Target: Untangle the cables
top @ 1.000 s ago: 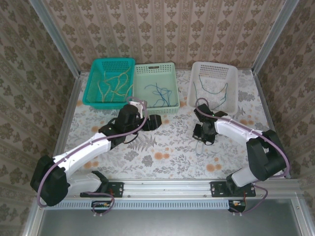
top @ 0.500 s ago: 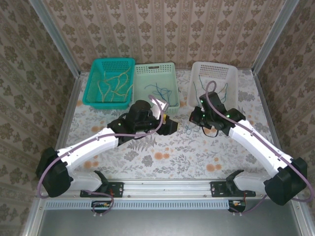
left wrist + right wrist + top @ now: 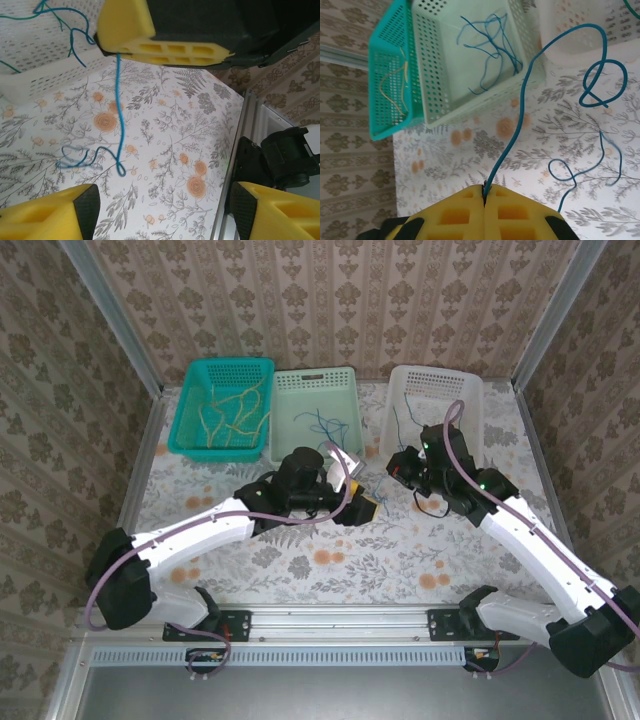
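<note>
**Top external view.** The yellow cables (image 3: 232, 410) lie in the teal basket (image 3: 182, 415). The loose blue cables (image 3: 325, 425) lie in the light green basket (image 3: 315, 374), and thin teal cables (image 3: 396, 425) lie in the white basket (image 3: 436, 371). All three baskets stand along the far edge of the desk (image 3: 330, 580), and its near half is bare patterned surface. The left fingers (image 3: 365, 505) and right fingers (image 3: 398, 469) sit near each other at mid-desk, in front of the light green and white baskets. You cannot tell either finger state from here.

**Left wrist view.** The left fingers (image 3: 50, 212) are spread wide. A blue cable (image 3: 118, 100) hangs straight down from the right fingers (image 3: 165, 42), and its lower part curls over the desk (image 3: 165, 130). The cable lies apart from both left fingers. The white basket (image 3: 35, 75) is at upper left, and a metal rail (image 3: 252, 110) bounds the desk at right.

**Right wrist view.** The right fingers (image 3: 485, 200) are pressed together, clamping the blue cable (image 3: 490, 175) at the seam. From there the cable runs past the corner of the light green basket (image 3: 450, 65). It then arcs toward the white basket (image 3: 575, 50) and ends in a loop, while another length trails in curls over the desk (image 3: 470, 145).
</note>
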`<state>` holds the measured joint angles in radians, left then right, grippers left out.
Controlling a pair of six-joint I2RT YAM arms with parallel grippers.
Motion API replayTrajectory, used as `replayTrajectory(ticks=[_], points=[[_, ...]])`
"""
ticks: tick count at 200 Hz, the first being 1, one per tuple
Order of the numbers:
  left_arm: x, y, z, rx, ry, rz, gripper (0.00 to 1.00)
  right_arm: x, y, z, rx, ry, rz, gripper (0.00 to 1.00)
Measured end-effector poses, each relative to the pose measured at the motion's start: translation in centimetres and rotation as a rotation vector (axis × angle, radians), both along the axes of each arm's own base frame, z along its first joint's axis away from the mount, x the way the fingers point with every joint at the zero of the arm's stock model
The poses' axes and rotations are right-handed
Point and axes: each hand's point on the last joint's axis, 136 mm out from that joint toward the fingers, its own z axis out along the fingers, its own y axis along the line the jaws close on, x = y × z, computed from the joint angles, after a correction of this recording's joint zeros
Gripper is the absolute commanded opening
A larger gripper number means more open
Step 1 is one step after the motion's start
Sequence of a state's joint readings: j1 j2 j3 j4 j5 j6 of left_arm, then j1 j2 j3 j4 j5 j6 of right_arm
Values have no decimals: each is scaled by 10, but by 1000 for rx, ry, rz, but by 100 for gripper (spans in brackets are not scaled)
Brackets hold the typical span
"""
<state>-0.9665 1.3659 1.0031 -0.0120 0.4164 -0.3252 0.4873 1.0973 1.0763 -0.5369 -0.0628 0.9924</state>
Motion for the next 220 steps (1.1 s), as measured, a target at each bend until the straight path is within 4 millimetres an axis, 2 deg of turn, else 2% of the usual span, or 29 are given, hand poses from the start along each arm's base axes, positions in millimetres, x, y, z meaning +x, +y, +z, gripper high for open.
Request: replayTrajectory(ticks=[36,65,98,126,140,171,196,220], points=[[5,-13,9,-11,-27,-10,69,5,4,19,55,-40,-11,0],[12,-15,7,1,-36,13,66,5,10,31,93,-60,8,0],[20,-13,9,14,-70,52,45,4,13,49,123,-95,25,0],[30,-9,6,43,-92,104,44,5,21,74,160,-135,62,0],[33,-5,3,62,-101,123,38,8,25,83,169,-149,79,0],[39,5,8,78,-132,155,21,14,29,84,145,-155,98,0],[45,13,17,68,-151,179,17,18,31,89,113,-178,118,0],[48,19,14,87,-144,191,14,20,28,95,73,-211,120,0]])
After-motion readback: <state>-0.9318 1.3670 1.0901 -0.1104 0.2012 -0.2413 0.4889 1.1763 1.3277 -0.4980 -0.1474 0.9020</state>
